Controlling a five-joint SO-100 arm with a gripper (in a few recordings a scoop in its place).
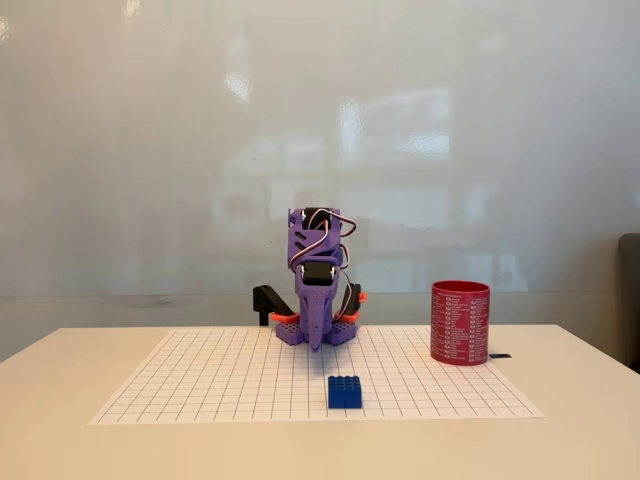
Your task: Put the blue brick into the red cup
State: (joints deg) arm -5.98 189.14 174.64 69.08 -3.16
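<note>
The blue brick stands studs-up on the white grid mat, near its front edge, a little right of centre. The red cup with rows of small white print stands upright at the mat's back right corner, well apart from the brick. The purple arm is folded at the back of the mat, and its gripper points down at the mat just in front of the base, behind and slightly left of the brick. The fingers look pressed together into one point with nothing between them.
The white grid mat covers the middle of a cream table. A whiteboard wall stands behind the arm. A dark chair edge shows at the far right. A small black item lies beside the cup's base.
</note>
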